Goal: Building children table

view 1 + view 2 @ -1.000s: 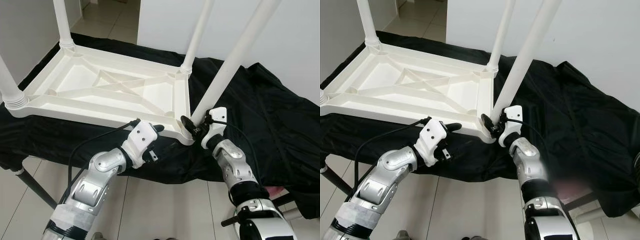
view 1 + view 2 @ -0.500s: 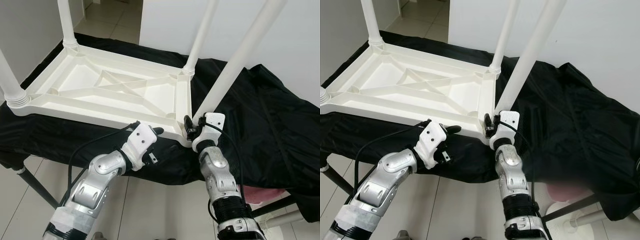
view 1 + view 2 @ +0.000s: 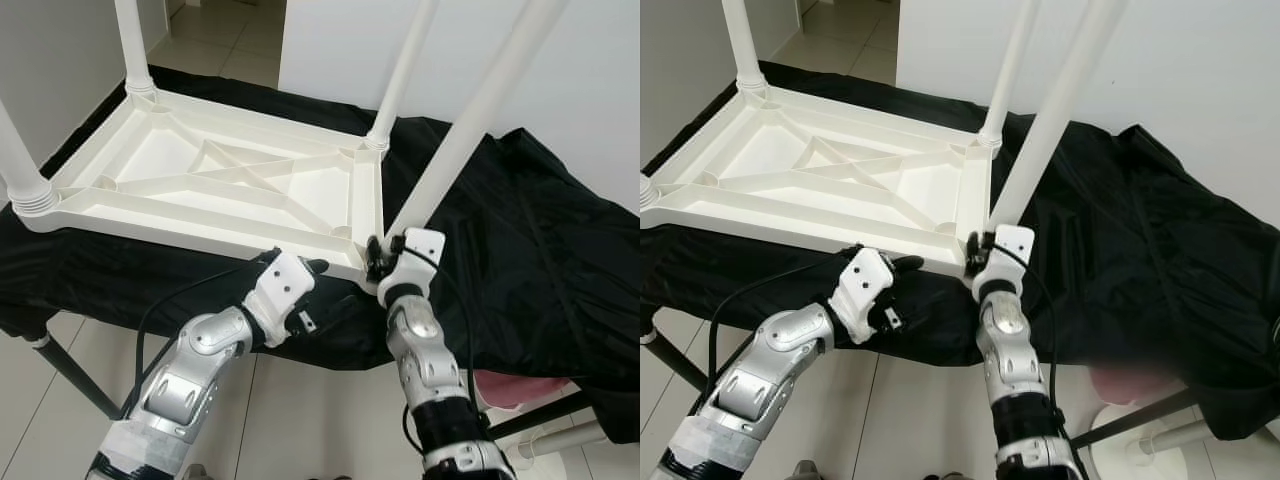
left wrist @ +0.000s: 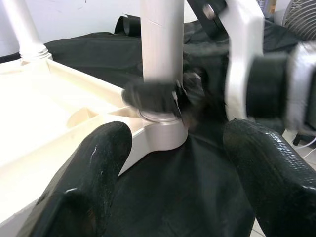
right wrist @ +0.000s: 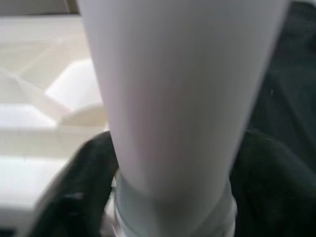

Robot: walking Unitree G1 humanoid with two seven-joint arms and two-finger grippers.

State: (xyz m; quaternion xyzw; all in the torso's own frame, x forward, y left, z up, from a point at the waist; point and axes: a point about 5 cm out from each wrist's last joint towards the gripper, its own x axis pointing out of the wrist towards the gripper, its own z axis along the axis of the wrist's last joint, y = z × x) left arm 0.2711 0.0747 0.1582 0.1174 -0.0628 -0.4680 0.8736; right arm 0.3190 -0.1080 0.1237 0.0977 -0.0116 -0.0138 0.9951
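A white plastic children's table point(image 3: 150, 200) lies upside down on a black cloth. Three white legs stand in its corners. The fourth leg point(image 3: 470, 130) leans up from the near right corner socket point(image 4: 160, 136). My right gripper point(image 3: 374, 262) is shut on the base of this leg, just above the socket; its black fingers point(image 5: 94, 173) sit on either side of the leg point(image 5: 173, 89). Open and holding nothing, my left gripper point(image 3: 312, 267) hovers just in front of the table's front rim, left of that corner. Its fingers point(image 4: 98, 163) point at the socket.
The black cloth point(image 3: 540, 250) drapes over a raised stand with a dark metal leg point(image 3: 70, 375) at the lower left. A white wall point(image 3: 600, 100) rises behind, with tiled floor point(image 3: 300, 420) below. A white round base point(image 3: 1160, 450) and something pink point(image 3: 520, 385) sit at the lower right.
My right forearm has swung left and now stands almost straight below the corner, with the wrist turned around the leg's base. The left gripper has hardly moved.
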